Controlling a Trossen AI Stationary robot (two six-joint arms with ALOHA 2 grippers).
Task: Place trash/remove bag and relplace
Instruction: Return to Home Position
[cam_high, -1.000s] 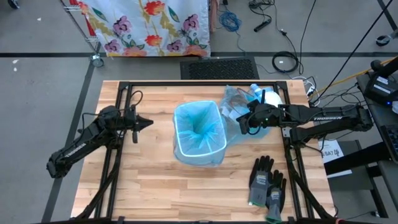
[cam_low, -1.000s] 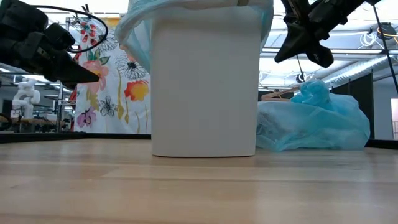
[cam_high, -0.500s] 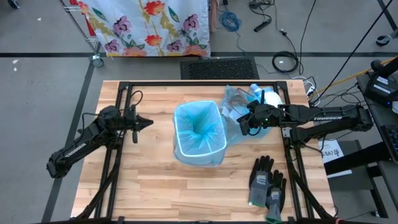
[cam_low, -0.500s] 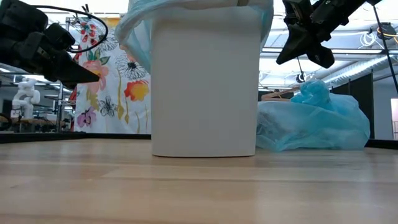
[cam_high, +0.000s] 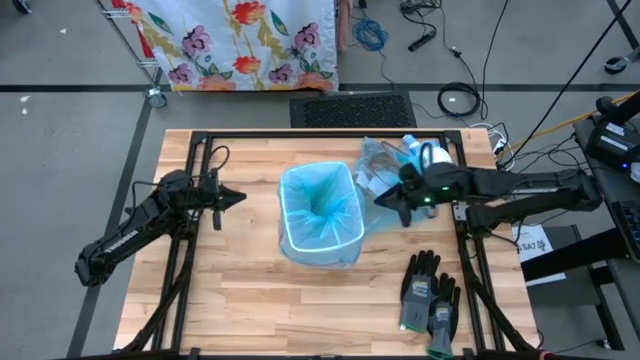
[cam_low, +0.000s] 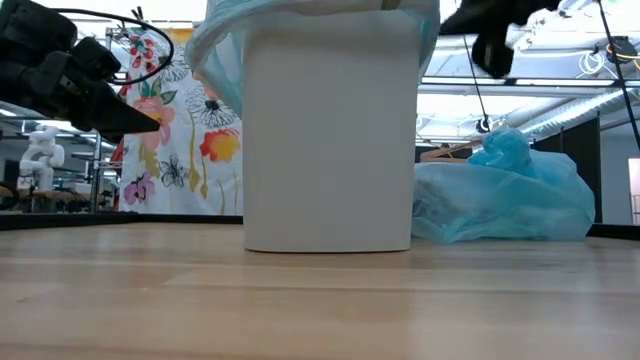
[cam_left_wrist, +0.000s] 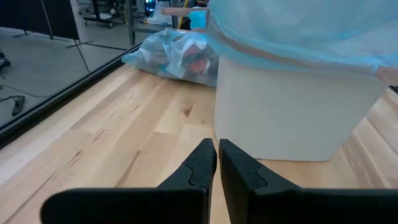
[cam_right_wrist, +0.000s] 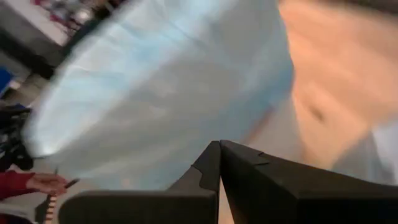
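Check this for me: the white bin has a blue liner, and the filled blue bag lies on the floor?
Not the floor. The high view shows the filled blue bag lying on the table beside the lined white bin.

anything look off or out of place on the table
Nothing spilled or damaged. The full blue bag lies on the table beside the white bin; work gloves lie near the edge. Left pincer waits left of the bin, right pincer hovers by the bag, both shut.

The pale wooden plank table (cam_high: 240, 300) carries a blue-lined white plastic bin (cam_low: 330, 150), a filled translucent blue bag (cam_high: 376, 163) just beside it, and grey-black work gloves (cam_high: 430, 292).
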